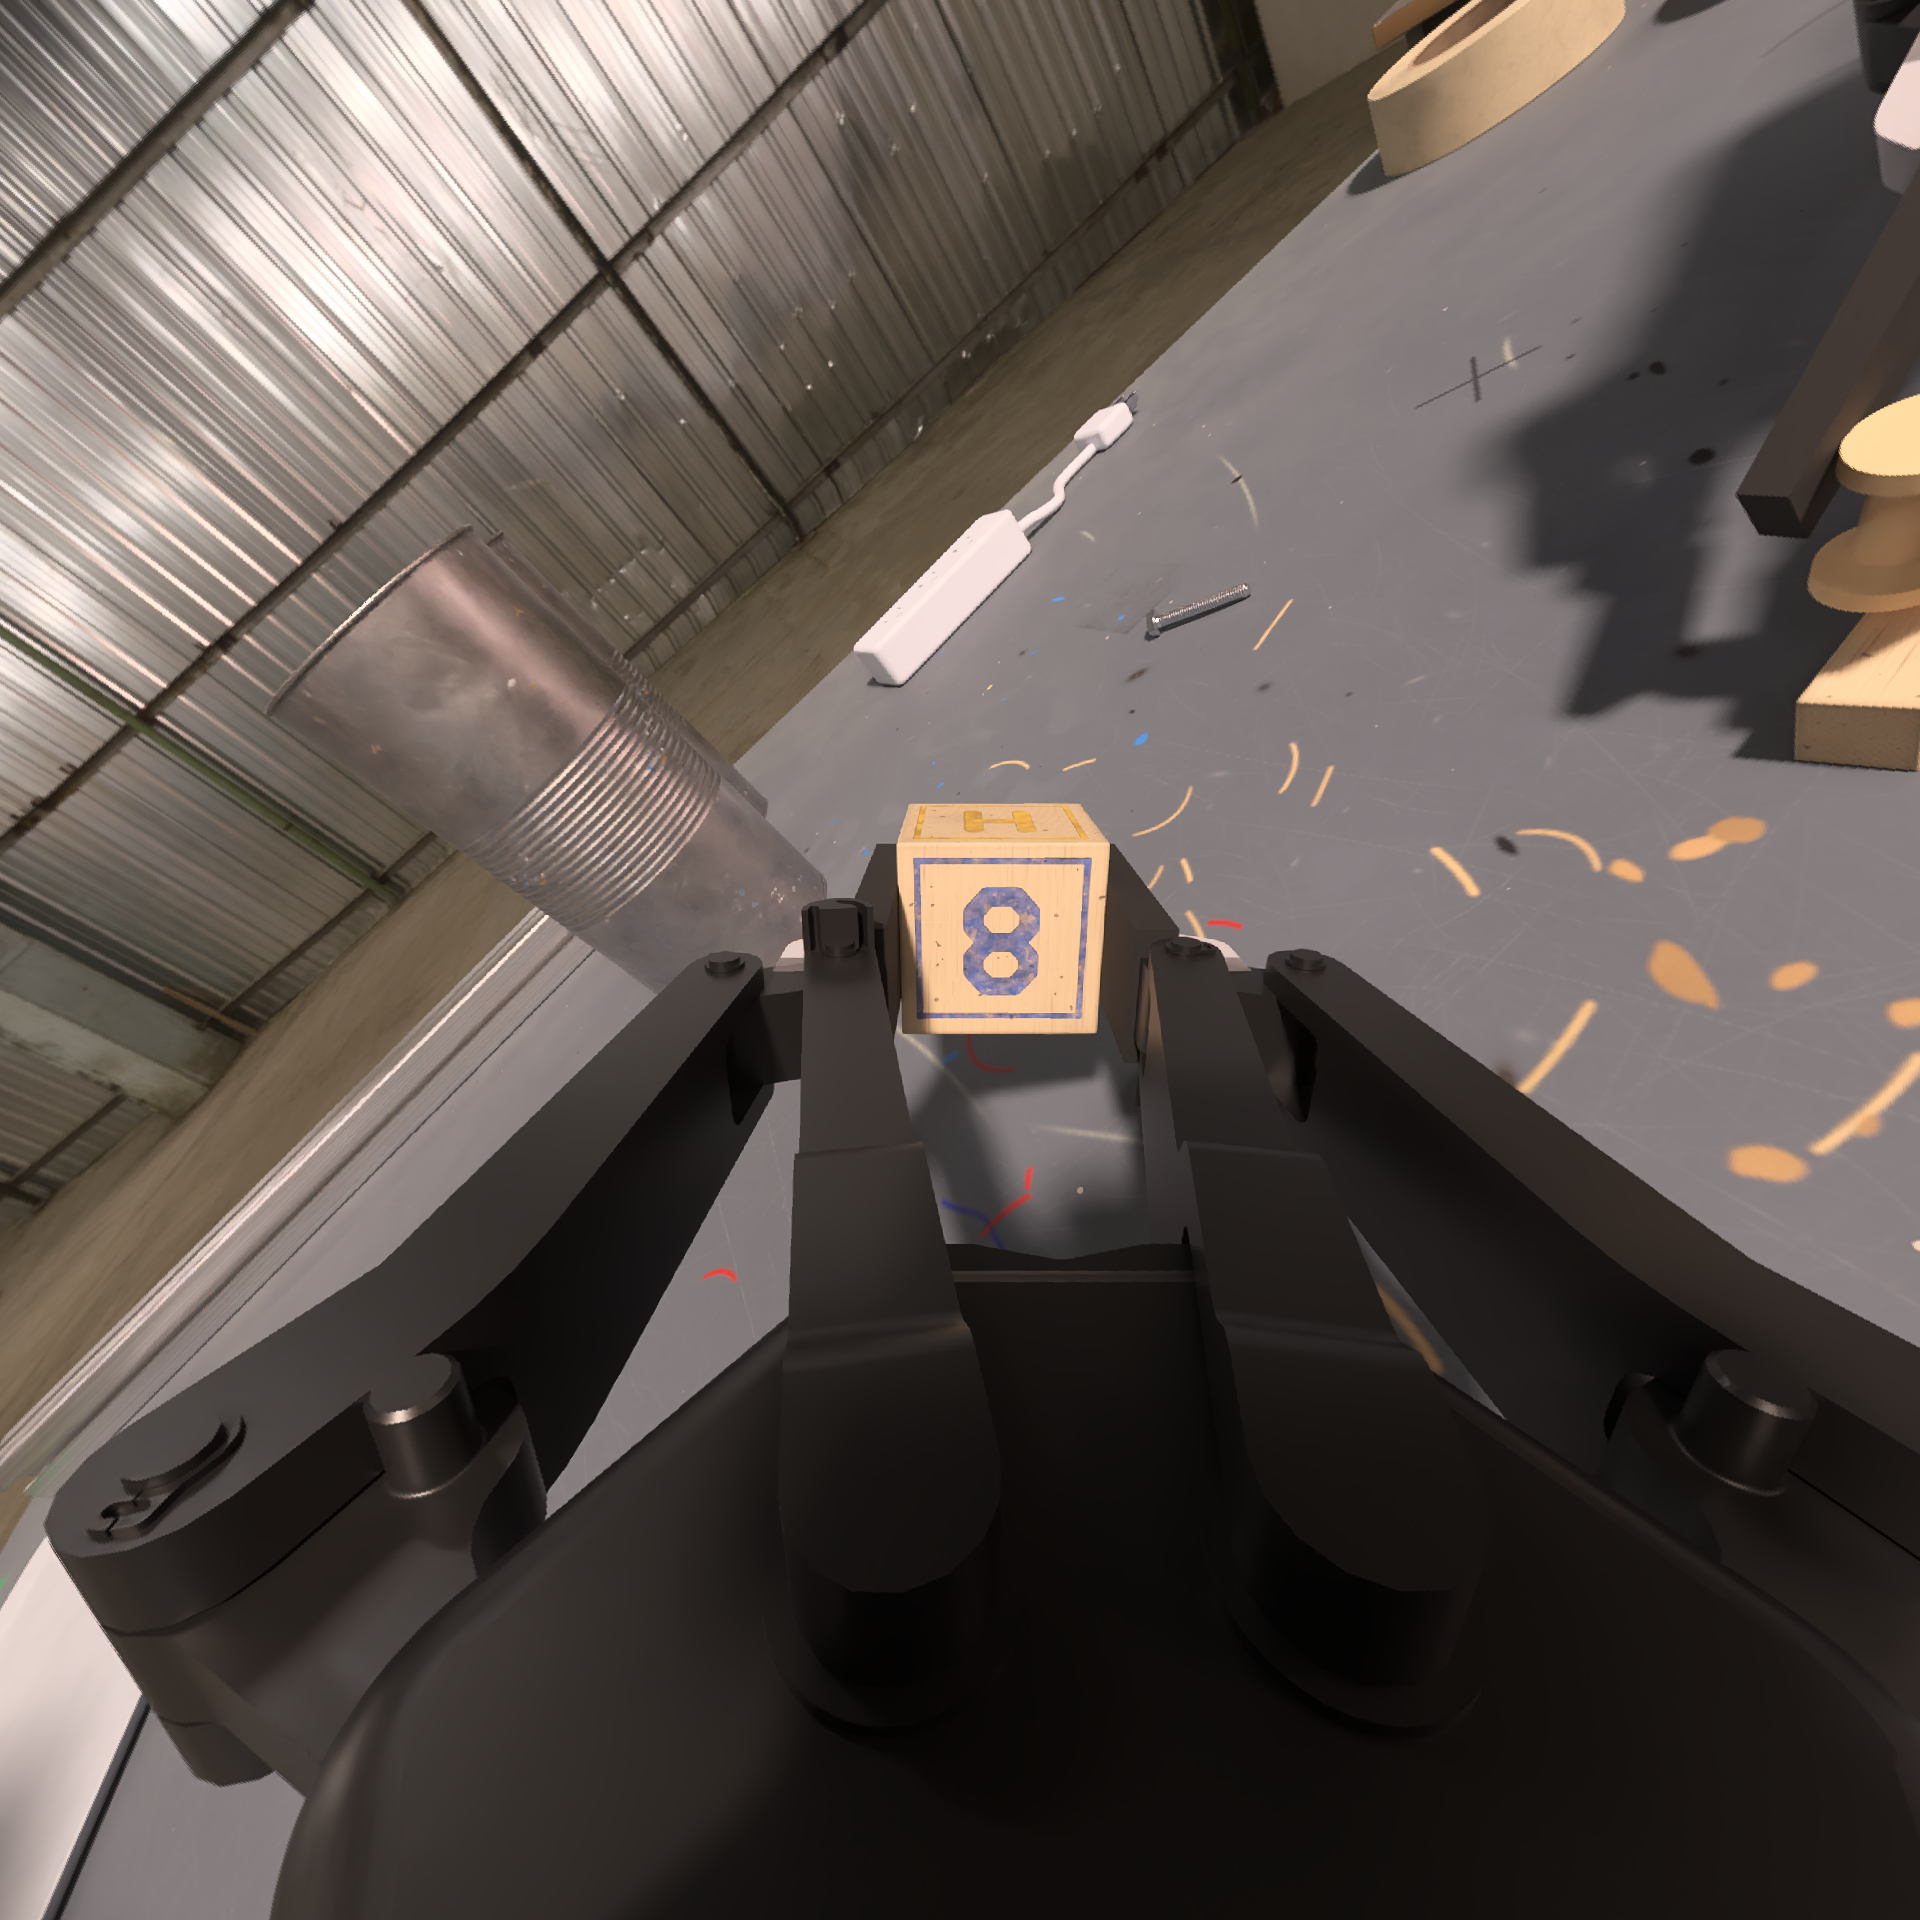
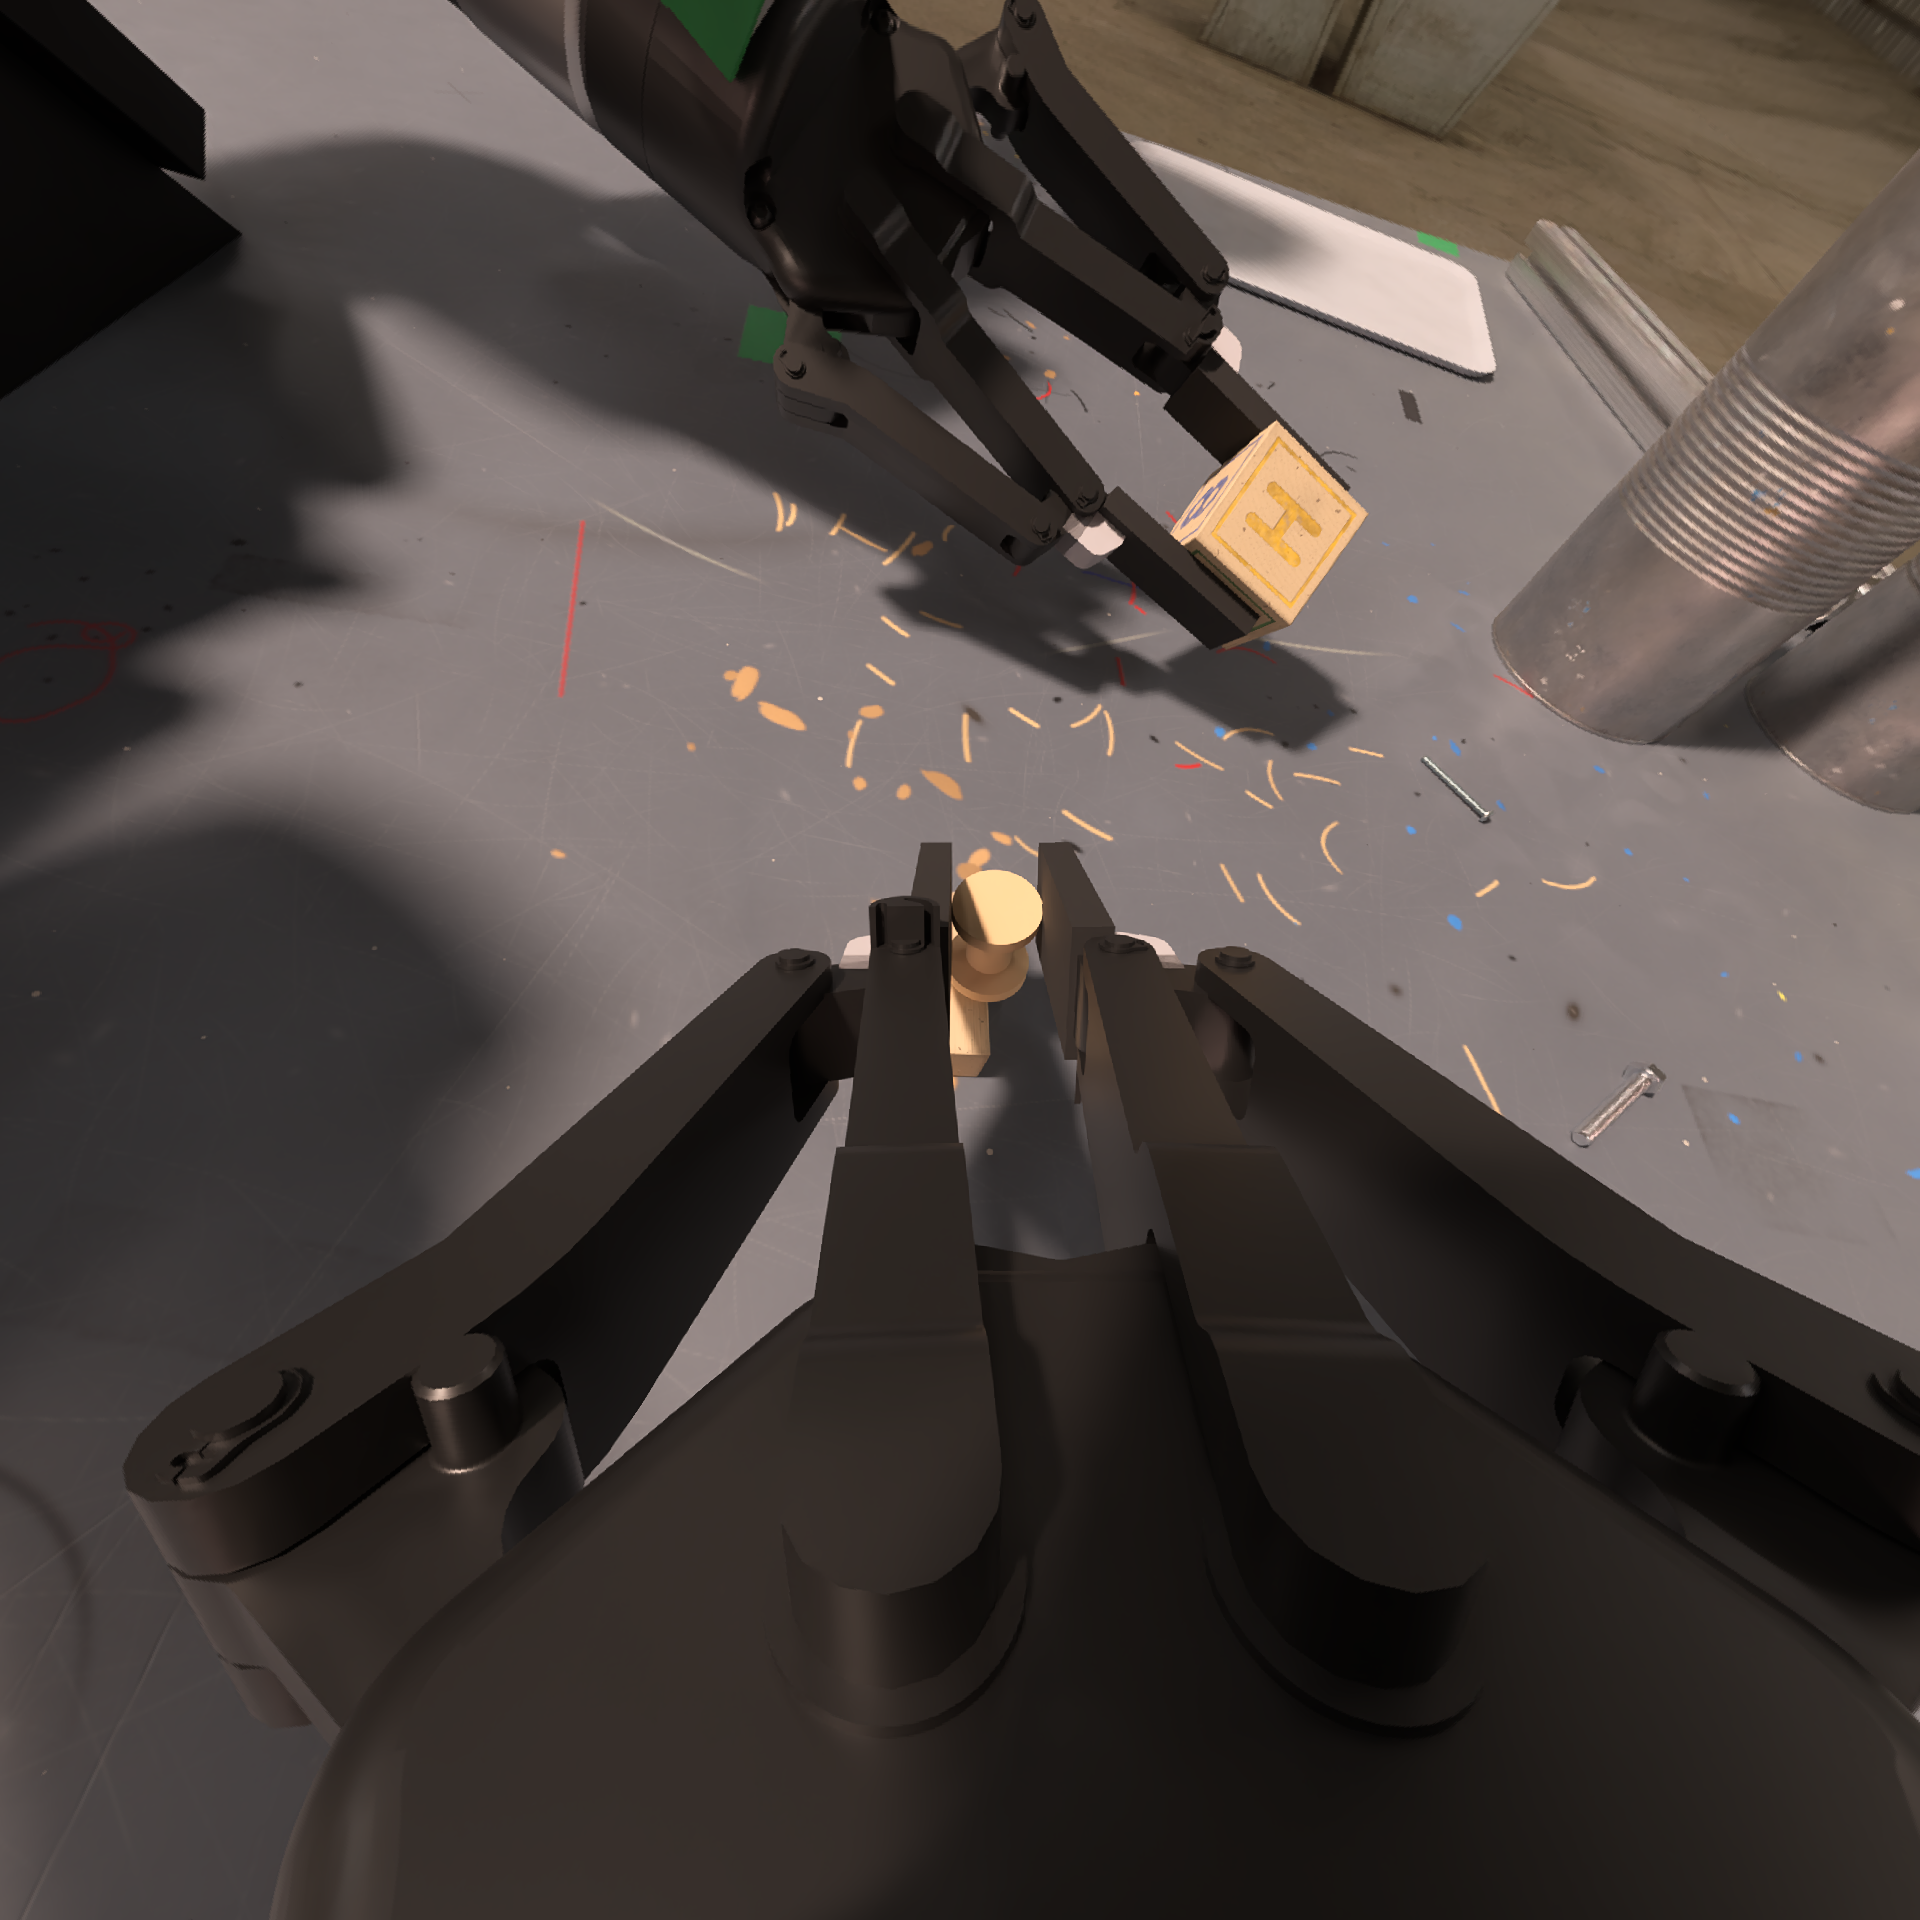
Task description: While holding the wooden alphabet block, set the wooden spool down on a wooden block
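On the grey, scuffed worktop (image 1: pixel 1351 416): we list things from left to right, as the left wrist view has them.
Metal cylinder: a dull grey threaded metal tube (image 1: pixel 540 748) stands at the table's left edge; in the right wrist view it rises at the far right (image 2: pixel 1704 551).
White power strip: a long white plastic strip with a cord (image 1: pixel 940 597) lies flat beyond the block, well apart from it.
Left gripper (image 1: pixel 1003 925): we see its two dark fingers clamped on the pale wooden alphabet block with blue and yellow printed faces (image 1: pixel 1000 920) — the block is held clear of the table, its shadow below it. From the right wrist view the same claw (image 2: pixel 1231 520) pinches the cube (image 2: pixel 1273 530) by opposite sides, tilted.
Steel bolt: a small silver bolt (image 1: pixel 1200 608) lies just past the power strip.
Wooden ring: a large pale wooden ring (image 1: pixel 1496 73) rests at the far edge.
Wooden spool: the light tan wooden spool (image 1: pixel 1875 509) stands upright on a pale rectangular wooden block (image 1: pixel 1860 696) at the right edge.
Right gripper (image 2: pixel 995 914): its fingers flank the spool (image 2: pixel 995 920) — the left pad looks to touch it, a gap shows on the right, so we cannot tell whether the grip is on or let go. The spool sits on the block (image 2: pixel 971 1039).
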`<control>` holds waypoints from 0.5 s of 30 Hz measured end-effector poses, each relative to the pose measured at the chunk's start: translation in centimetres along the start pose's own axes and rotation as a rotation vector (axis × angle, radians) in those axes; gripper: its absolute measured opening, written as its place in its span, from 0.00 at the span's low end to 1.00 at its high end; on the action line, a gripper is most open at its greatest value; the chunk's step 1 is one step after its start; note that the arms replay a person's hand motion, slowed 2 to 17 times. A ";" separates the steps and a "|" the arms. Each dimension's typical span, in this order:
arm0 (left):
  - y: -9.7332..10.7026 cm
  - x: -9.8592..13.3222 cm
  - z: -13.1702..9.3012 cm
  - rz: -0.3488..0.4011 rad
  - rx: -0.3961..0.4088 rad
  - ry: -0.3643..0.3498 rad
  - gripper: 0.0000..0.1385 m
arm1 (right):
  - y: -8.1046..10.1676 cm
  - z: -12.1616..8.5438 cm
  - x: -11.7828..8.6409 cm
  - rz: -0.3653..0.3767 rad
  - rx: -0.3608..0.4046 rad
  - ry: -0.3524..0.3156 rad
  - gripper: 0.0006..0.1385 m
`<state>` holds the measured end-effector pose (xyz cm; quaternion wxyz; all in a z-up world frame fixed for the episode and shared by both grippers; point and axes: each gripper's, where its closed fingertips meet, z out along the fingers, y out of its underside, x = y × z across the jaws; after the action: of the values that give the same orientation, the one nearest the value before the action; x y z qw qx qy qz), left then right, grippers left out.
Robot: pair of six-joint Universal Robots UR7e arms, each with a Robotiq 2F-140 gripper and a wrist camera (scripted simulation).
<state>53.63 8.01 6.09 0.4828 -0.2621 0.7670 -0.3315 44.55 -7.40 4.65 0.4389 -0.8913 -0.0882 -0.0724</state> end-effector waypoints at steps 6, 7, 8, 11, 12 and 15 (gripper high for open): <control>0.0 0.1 0.0 0.004 -0.002 0.001 0.32 | 0.1 0.0 0.1 0.004 -0.001 0.002 0.16; 0.0 0.1 0.0 0.005 -0.003 0.002 0.32 | 0.1 0.0 0.1 0.004 0.000 0.001 0.16; 0.0 0.1 0.0 0.005 -0.003 0.002 0.32 | 0.1 0.0 0.1 0.005 0.001 0.001 0.16; 0.0 0.1 0.0 0.006 -0.003 0.002 0.32 | 0.1 0.0 0.1 0.006 0.003 -0.001 0.16; 0.0 0.1 0.0 0.006 -0.003 0.002 0.32 | 0.2 0.1 0.1 0.007 0.003 -0.002 0.16; 0.0 0.1 0.0 0.006 -0.003 0.002 0.32 | 0.2 0.1 0.1 0.009 0.001 -0.005 0.16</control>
<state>53.64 7.97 6.01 0.4827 -0.2606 0.7686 -0.3291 44.69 -7.45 4.41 0.4395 -0.8915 -0.0853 -0.0683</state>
